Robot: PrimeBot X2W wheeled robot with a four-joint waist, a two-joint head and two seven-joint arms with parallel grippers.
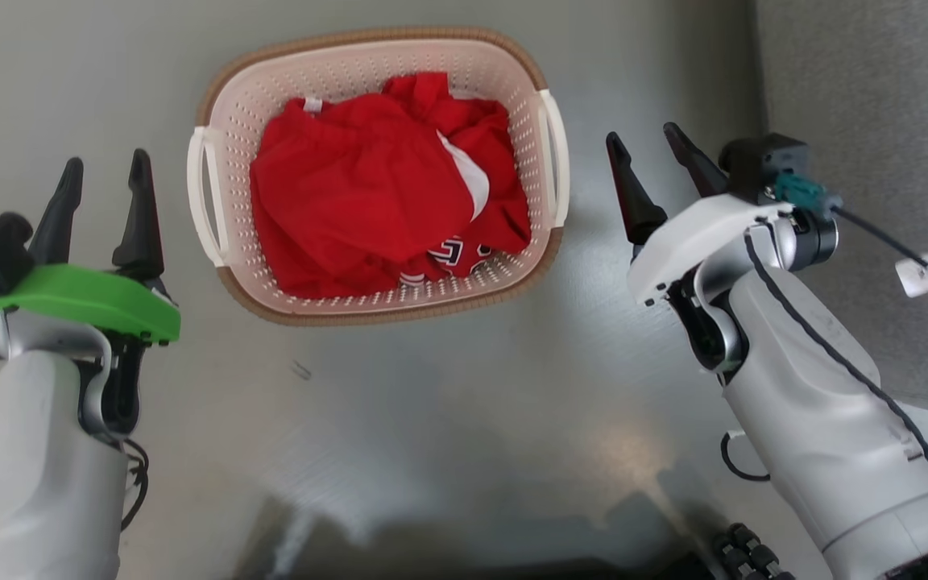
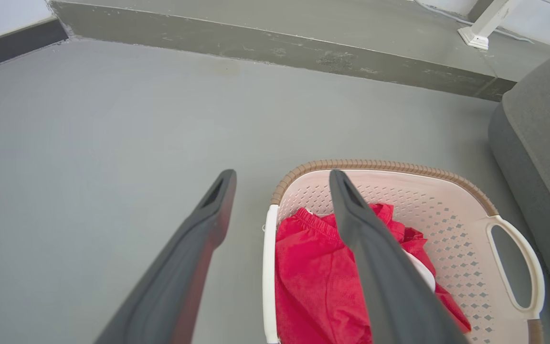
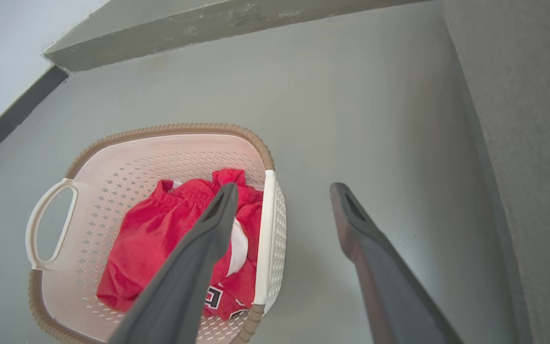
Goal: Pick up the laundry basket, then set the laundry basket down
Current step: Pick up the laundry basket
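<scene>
Glossy grey floor point(image 1: 448, 419); grey upholstered furniture point(image 2: 542, 143) at right; concrete step point(image 2: 303, 48); dark baseboard point(image 2: 12, 45).

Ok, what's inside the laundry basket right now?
The laundry basket holds crumpled red clothing with some white trim and lettering at one edge. It covers most of the bottom, so anything beneath it cannot be seen.

Left tool point(image 1: 106, 161) and right tool point(image 1: 642, 133) hover, jaws parted, empty.

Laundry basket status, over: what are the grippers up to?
Left gripper open, empty, left of laundry basket. Right gripper open, empty, to its right. Basket on floor, red clothes inside. Nothing blocking it.
</scene>
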